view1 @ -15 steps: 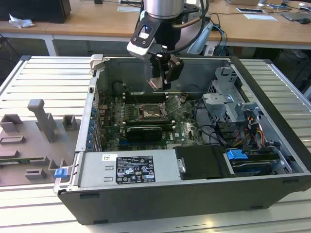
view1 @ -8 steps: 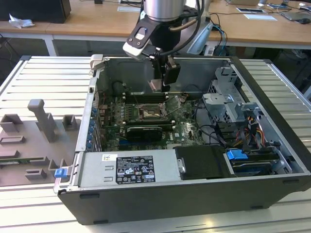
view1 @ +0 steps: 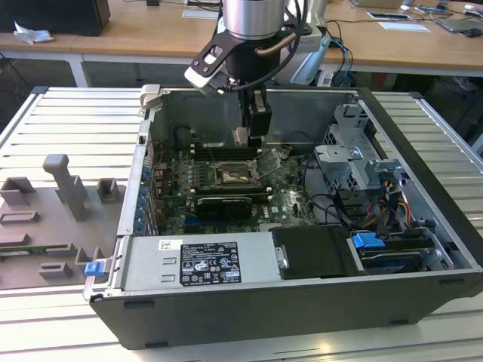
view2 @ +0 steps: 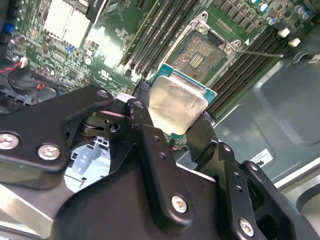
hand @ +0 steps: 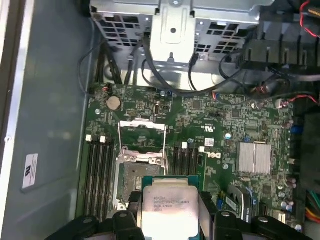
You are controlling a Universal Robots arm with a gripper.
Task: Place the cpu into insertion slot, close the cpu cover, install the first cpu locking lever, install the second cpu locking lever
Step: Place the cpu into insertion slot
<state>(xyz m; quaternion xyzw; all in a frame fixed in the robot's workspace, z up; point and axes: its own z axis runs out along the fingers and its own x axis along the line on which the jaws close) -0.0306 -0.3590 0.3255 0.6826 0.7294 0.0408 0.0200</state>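
Tool (view1: 253, 138) vertical over insertion slot (view2: 200, 55), cpu (view2: 176, 101) in its grip

Dark computer case (view1: 264, 320), silvery heatsink (hand: 255, 158)

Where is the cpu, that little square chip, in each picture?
Exterior view: cpu in the gripper, just above the slot in the picture.
Second wrist view: cpu in the gripper, next to the slot.
First wrist view: cpu partly in front of the slot.
Shared landmark: the slot.
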